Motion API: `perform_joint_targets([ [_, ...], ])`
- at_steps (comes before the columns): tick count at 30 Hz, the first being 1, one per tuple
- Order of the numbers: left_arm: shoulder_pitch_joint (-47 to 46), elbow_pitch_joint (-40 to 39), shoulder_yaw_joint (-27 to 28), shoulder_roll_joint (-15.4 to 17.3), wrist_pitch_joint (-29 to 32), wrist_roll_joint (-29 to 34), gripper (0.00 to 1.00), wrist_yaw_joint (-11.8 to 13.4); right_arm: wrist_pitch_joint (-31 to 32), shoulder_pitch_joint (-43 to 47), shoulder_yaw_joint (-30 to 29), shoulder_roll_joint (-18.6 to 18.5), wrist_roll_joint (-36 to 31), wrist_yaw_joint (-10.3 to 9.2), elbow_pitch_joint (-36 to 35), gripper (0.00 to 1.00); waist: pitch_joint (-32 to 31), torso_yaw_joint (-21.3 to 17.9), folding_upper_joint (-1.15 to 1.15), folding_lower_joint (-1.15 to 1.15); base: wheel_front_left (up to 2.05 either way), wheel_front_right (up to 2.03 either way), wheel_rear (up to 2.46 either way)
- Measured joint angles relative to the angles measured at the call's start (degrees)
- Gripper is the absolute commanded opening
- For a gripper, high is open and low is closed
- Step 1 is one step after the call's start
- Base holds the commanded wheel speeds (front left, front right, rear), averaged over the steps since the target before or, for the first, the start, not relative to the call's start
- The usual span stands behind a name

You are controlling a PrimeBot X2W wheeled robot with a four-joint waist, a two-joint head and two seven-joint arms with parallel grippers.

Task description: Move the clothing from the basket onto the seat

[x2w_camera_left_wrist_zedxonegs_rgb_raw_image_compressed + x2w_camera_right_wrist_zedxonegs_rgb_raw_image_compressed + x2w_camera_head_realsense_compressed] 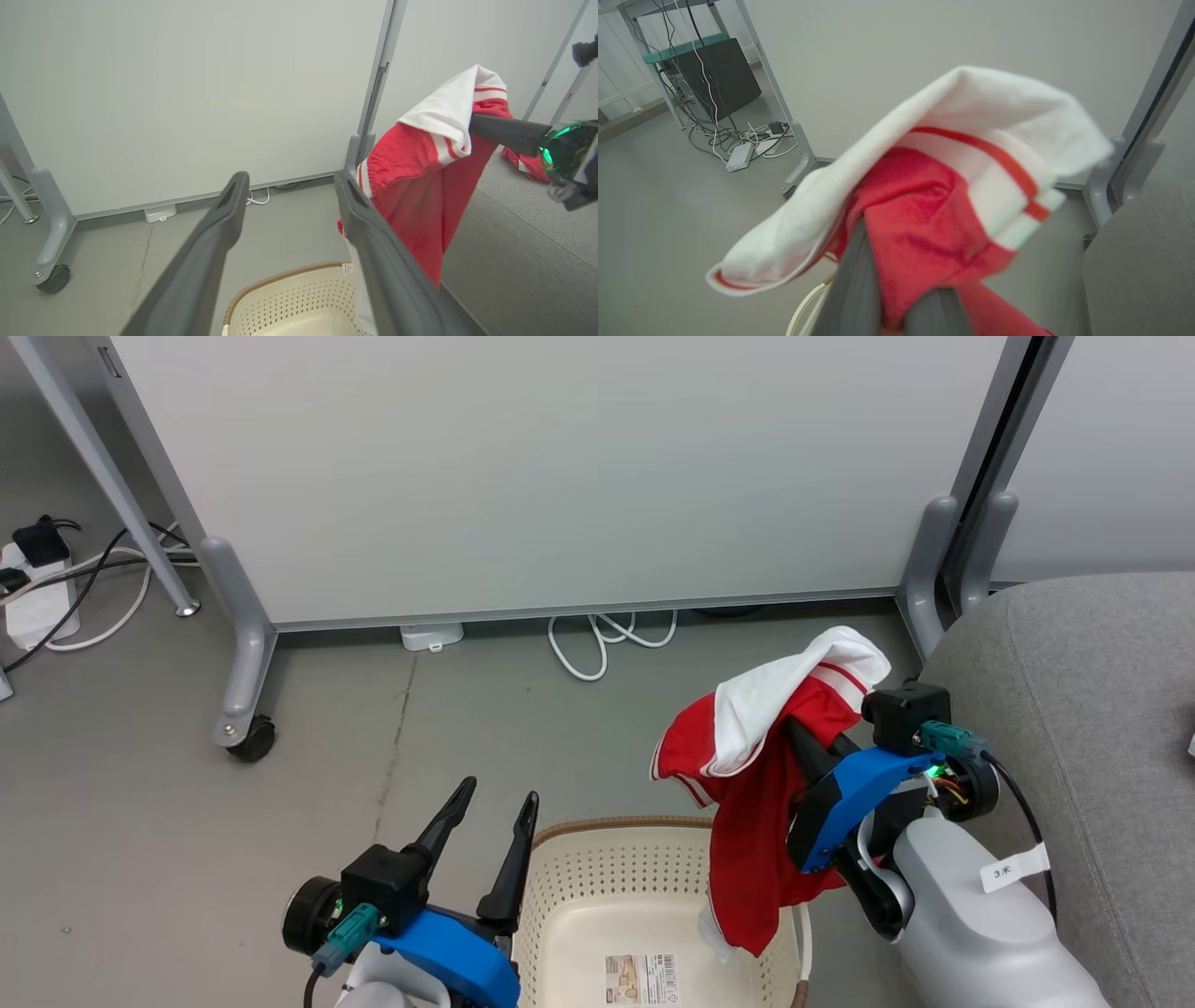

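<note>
My right gripper point(795, 733) is shut on the red clothing with white panels and stripes point(756, 775), which hangs from it above the right end of the basket point(597, 835). The gripper's fingertips are buried in the fabric point(924, 210). The cream basket's bottom shows bare, with a barcode sticker point(642, 978) on it. To the right lies the grey seat point(1074, 709). A second red garment point(525, 165) lies on the seat point(514, 242). My left gripper point(498, 793) stands open and empty at the basket's left rim, fingers pointing up.
Pale grey partition panels point(560, 476) on castor feet point(250, 739) stand behind the basket. White cables point(607, 639) and a power strip point(37, 607) lie on the grey floor. A shelf with a dark box point(721, 70) stands far left.
</note>
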Motion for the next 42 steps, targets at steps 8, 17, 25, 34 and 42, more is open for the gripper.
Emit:
perform_joint_targets([
  [8, 2.0, -0.5, 3.0, -0.8, 0.0, 2.3, 1.00, -0.1, 0.5, 0.5, -0.8, 0.0, -0.5, 0.01, -0.7, 0.00, 0.0, -0.2, 0.00, 0.00, 0.00, 0.00, 0.00],
  [17, 2.0, -0.8, 2.5, -1.1, 0.0, 2.7, 1.00, -0.3, 1.0, 1.0, -1.4, 0.0, -0.9, 0.00, -1.7, 0.00, 0.3, -0.8, 0.00, 0.00, 0.00, 0.00, 0.00],
  [25, 2.0, -0.9, 2.3, -0.8, 0.0, 2.3, 1.00, -0.3, 1.2, 1.1, -2.1, 0.2, -1.0, 0.00, -2.5, 0.00, 0.7, -3.5, 0.00, 0.00, 0.00, 0.00, 0.00],
  [34, 1.7, -1.0, 2.0, -0.6, 0.0, 2.2, 1.00, -0.3, 1.5, 1.5, -2.8, 0.2, -1.6, 0.01, -3.1, 0.00, 1.3, -8.8, 0.00, 0.00, 0.00, 0.00, 0.00],
  [42, 1.3, -1.2, 1.9, -0.7, 0.0, 2.2, 1.00, -0.3, 1.8, 1.6, -3.4, 0.1, -2.0, 0.01, -3.8, 0.00, 1.6, -14.4, 0.00, 0.00, 0.00, 0.00, 0.00],
])
